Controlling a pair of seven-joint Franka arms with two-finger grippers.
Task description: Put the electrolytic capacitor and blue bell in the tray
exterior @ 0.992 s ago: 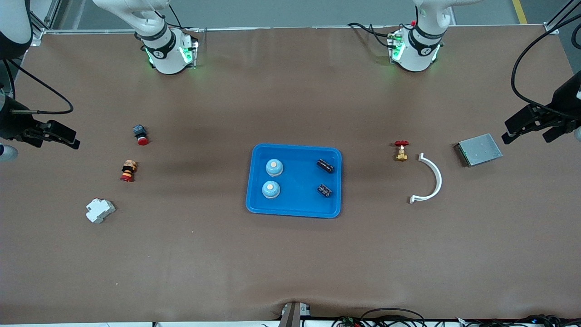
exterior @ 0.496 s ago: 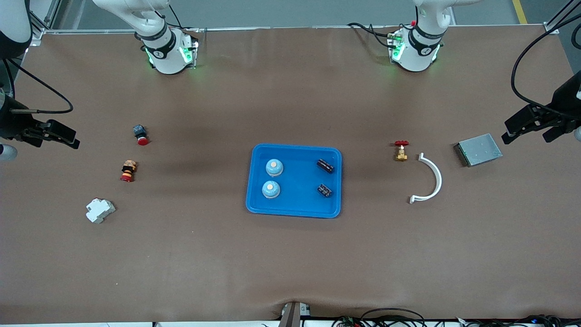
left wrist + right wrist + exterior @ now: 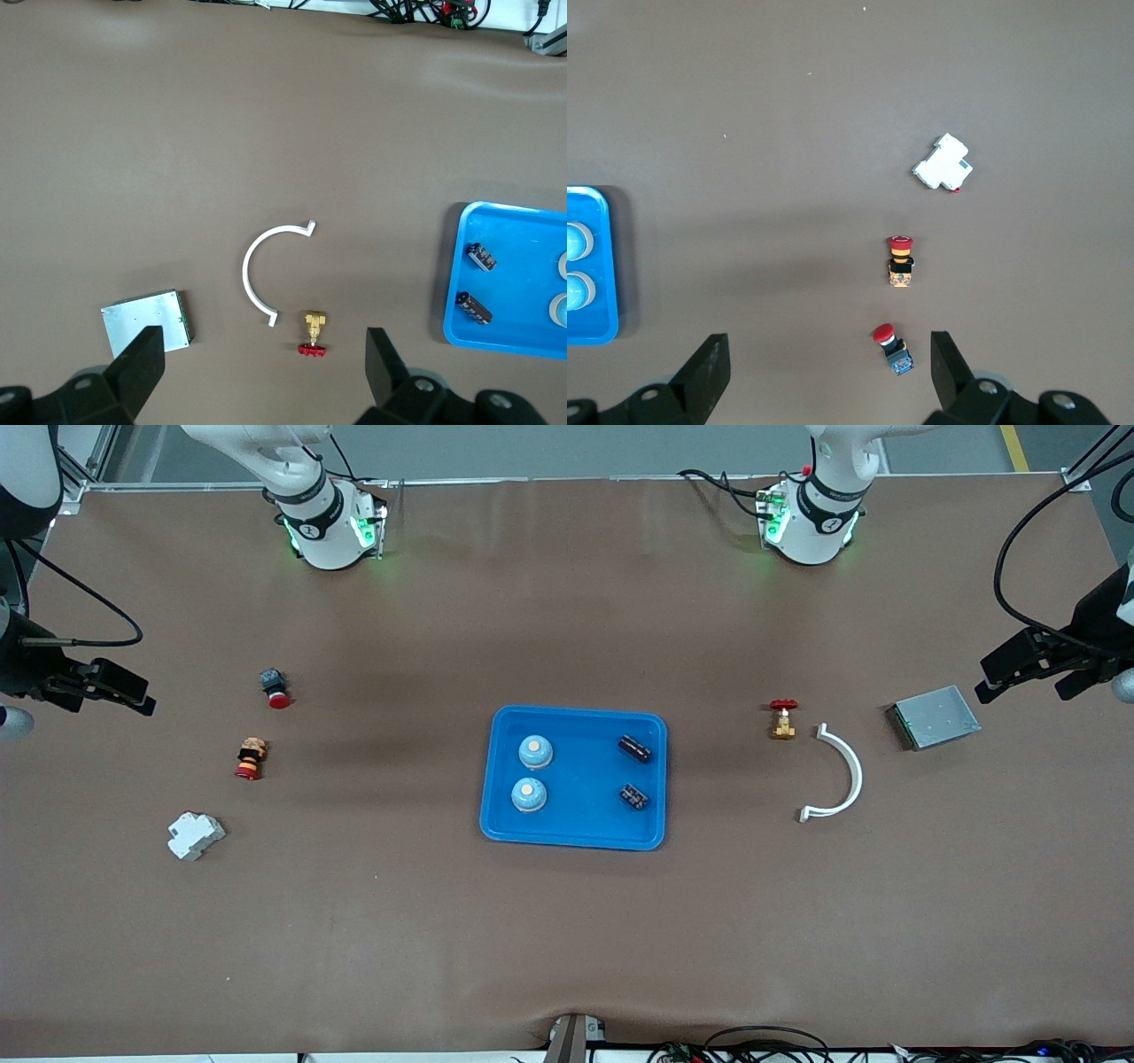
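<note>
Brown covering lies over the whole table [image 3: 567,939], and the tray [image 3: 574,834] sits at its middle. Inside the tray are two blue bells [image 3: 535,752] toward the right arm's end and two electrolytic capacitors [image 3: 634,748] toward the left arm's end. Nothing of the task seems left outside, so the work looks finished.

Both arms wait well apart from the tray. The left gripper [image 3: 263,376] hangs wide open and empty over the grey metal box [image 3: 935,716], near the white curved piece [image 3: 840,772] and the brass valve [image 3: 783,719]. The right gripper [image 3: 824,376], also wide open and empty, hangs near the two small toy figures with red ends. A good ending would be to hold both arms away, so the tray is not disturbed.
</note>
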